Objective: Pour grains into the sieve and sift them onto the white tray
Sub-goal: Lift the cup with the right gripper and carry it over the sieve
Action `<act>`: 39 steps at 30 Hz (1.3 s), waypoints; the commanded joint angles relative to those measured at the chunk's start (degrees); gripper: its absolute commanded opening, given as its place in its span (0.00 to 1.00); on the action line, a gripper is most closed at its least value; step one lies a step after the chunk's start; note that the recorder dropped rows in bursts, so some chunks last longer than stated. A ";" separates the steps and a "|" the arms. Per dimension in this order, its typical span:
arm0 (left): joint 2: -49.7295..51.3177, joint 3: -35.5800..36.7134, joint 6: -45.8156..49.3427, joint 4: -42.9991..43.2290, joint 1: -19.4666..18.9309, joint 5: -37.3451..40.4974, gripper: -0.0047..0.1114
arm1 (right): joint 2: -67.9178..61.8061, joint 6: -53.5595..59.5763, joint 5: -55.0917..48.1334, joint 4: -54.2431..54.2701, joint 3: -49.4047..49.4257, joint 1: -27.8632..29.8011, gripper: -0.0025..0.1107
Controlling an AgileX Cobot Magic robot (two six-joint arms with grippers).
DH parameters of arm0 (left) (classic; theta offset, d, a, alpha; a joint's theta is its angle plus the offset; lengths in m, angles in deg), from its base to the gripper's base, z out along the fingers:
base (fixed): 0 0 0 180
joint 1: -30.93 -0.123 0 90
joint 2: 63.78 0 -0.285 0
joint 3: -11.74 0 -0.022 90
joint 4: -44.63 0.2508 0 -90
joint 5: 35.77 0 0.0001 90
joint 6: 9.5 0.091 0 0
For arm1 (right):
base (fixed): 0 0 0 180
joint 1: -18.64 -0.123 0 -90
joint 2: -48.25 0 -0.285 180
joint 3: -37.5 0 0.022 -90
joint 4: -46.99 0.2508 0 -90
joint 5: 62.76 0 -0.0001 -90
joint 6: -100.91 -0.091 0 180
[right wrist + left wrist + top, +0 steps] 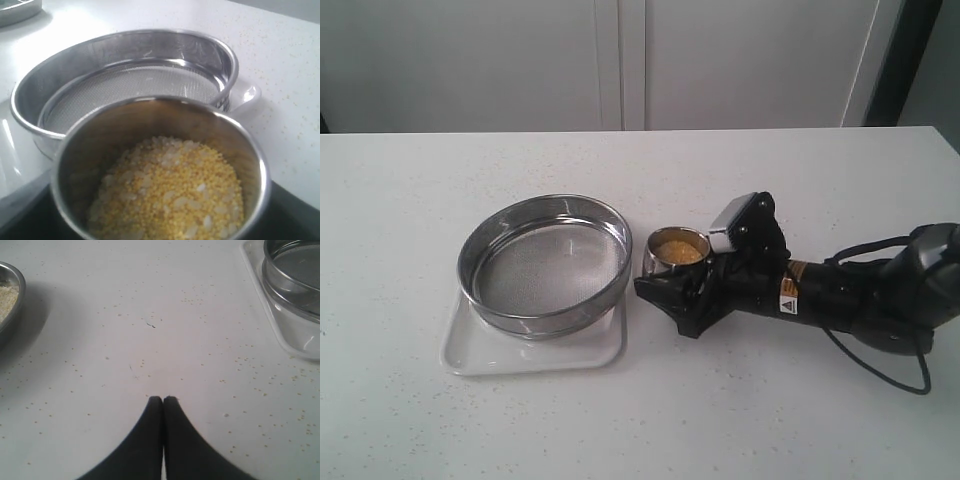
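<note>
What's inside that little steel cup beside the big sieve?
The steel cup holds grains, golden-yellow mixed with paler, larger ones. They cover its bottom, so that cannot be seen.

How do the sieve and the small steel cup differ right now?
The sieve is wide, shallow, mesh-bottomed; the cup is small and solid-walled. The sieve is empty on the white tray; the cup holds the grains beside it. Both are round steel.
</note>
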State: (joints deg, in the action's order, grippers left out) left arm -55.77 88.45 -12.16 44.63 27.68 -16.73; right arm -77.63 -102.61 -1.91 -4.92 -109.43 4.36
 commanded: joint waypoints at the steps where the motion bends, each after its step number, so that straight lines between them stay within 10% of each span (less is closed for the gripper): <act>1: -0.23 0.50 -0.01 -0.35 0.01 0.47 0.04 | 3.89 -2.45 1.32 -0.84 0.24 0.02 0.02; 39: -0.23 0.50 -0.01 -0.35 0.01 0.47 0.04 | 18.68 -20.06 -9.41 -5.35 -2.74 0.02 0.02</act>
State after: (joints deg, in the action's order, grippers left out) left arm -55.77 88.45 -12.16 44.63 27.68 -16.73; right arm -60.69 -119.38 -11.88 -9.42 -110.97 4.36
